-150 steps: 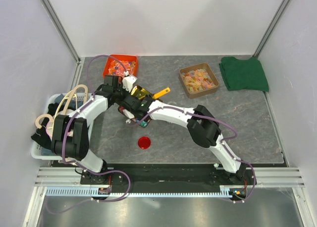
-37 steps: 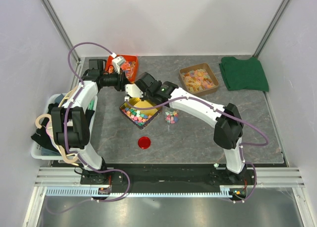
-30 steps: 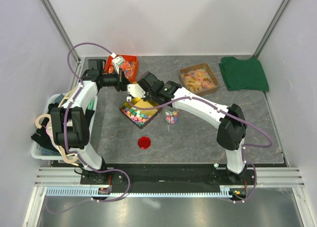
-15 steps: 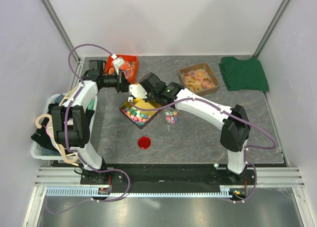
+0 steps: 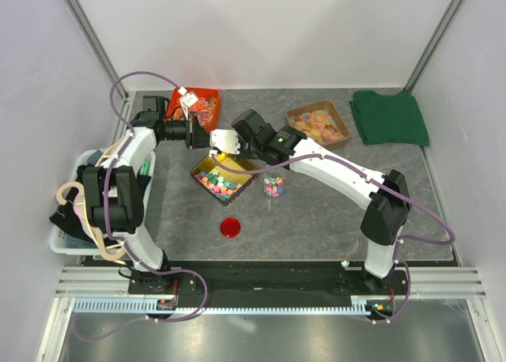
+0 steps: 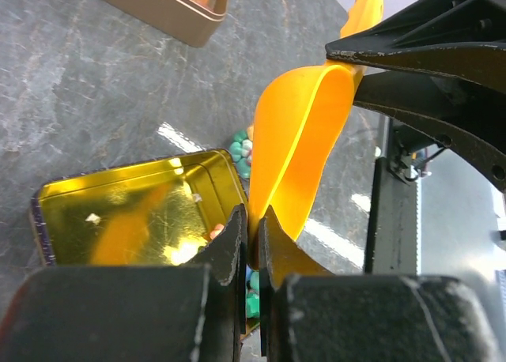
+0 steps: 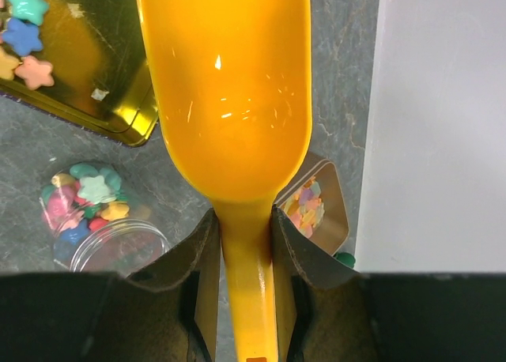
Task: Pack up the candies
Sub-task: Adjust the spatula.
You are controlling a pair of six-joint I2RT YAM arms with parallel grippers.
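Observation:
A yellow scoop (image 7: 229, 101) hangs empty over a gold tin (image 7: 118, 113), and both grippers hold it. My right gripper (image 7: 245, 228) is shut on its handle. My left gripper (image 6: 251, 216) is shut on the rim of the scoop's bowl (image 6: 304, 141). Seen from above, the two grippers, left (image 5: 204, 135) and right (image 5: 225, 141), meet just behind the tin (image 5: 241, 172). Mixed-colour candies (image 5: 217, 184) lie in the tin's near half. More candies (image 7: 79, 196) fill part of a clear jar (image 7: 118, 247), which stands right of the tin (image 5: 274, 186).
A red lid (image 5: 230, 227) lies in front of the tin. An orange-red tray (image 5: 175, 99) sits at the back left, a brown tray of gummies (image 5: 318, 127) at the back right, with a green cloth (image 5: 389, 117) beyond it. A white basket with hangers (image 5: 63, 243) stands at the left edge.
My right arm's elbow has swung right and its wrist has drawn slightly right and back with the scoop. My left gripper has stayed pinched on the scoop's rim.

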